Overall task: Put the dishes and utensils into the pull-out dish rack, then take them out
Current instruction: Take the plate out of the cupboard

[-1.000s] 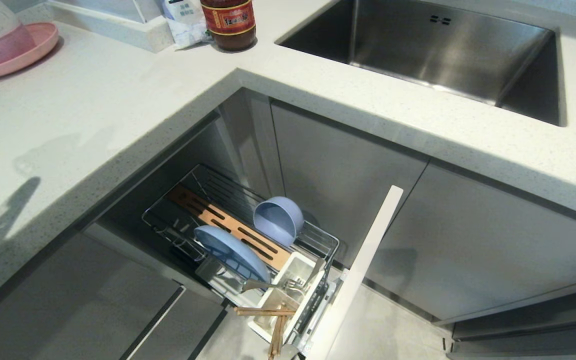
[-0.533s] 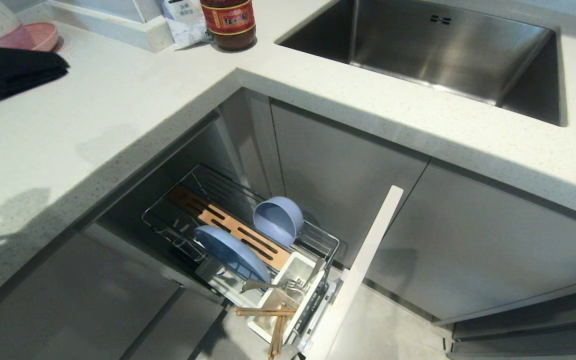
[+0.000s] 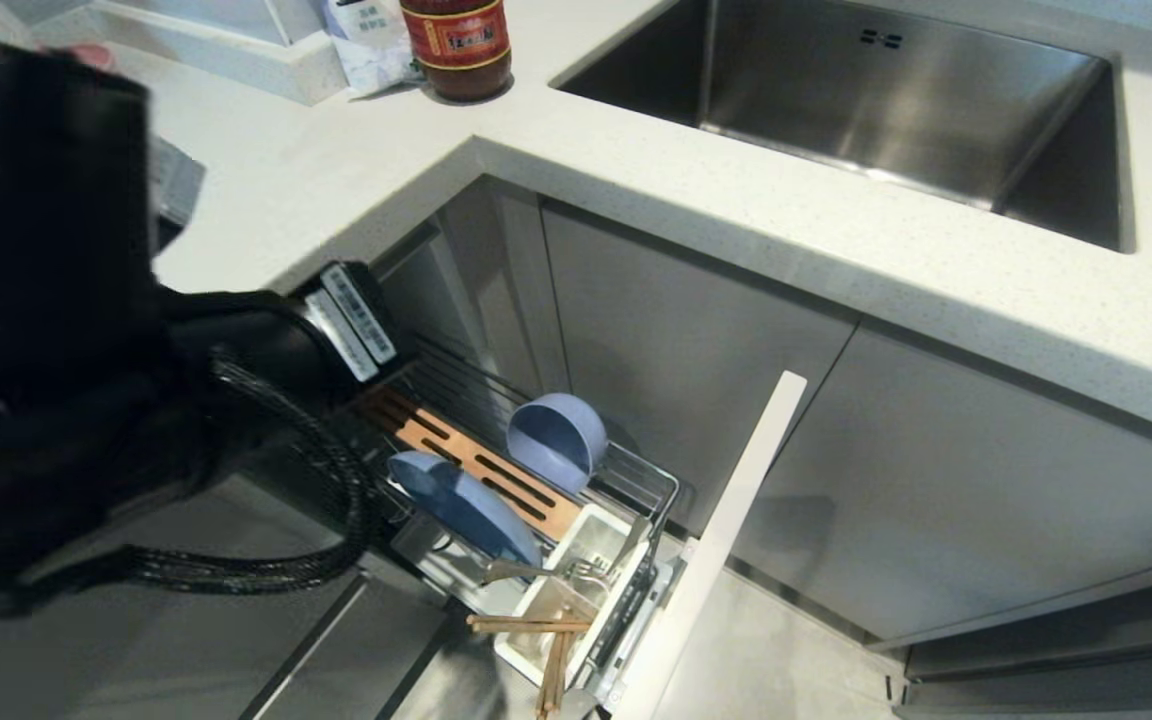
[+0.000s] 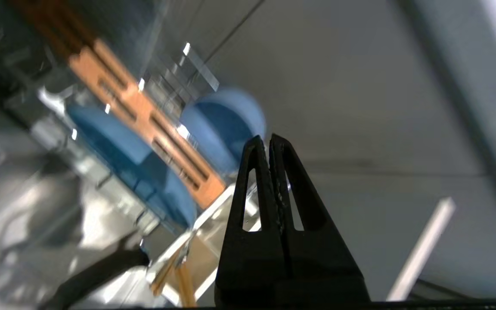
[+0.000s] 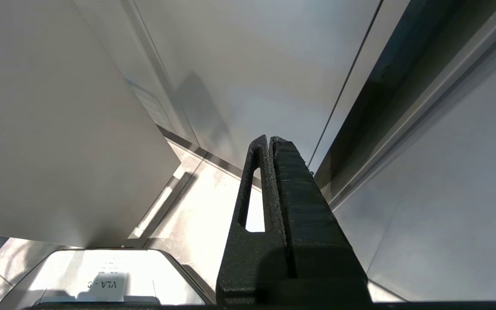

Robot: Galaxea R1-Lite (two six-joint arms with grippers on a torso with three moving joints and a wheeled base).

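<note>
Where head view hides them, left gripper point(image 4: 269, 140) fingers point(image 4: 254, 181) pressed together

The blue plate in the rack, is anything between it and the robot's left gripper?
Nothing visible is. The left gripper, shut and empty, hangs above the pull-out dish rack. The blue plate stands on edge in the prongs, open from above; the wooden strip lies beside it.

Light-blue plate point(image 3: 464, 505), matching light-blue bowl point(image 3: 556, 438), both matte. Orange-brown wooden strip point(image 3: 476, 470) with dark slots, set in chrome wire rack point(image 3: 636, 478). White utensil box point(image 3: 576, 590); silver fork point(image 3: 546, 572); light-brown chopsticks point(image 3: 536, 640). Pale cabinet front point(image 3: 726, 530). Speckled white counter point(image 3: 736, 210), brushed steel sink point(image 3: 866, 100). Dark jar point(image 3: 457, 45), red label. Black left pincer point(image 4: 269, 142), black cable.
</note>
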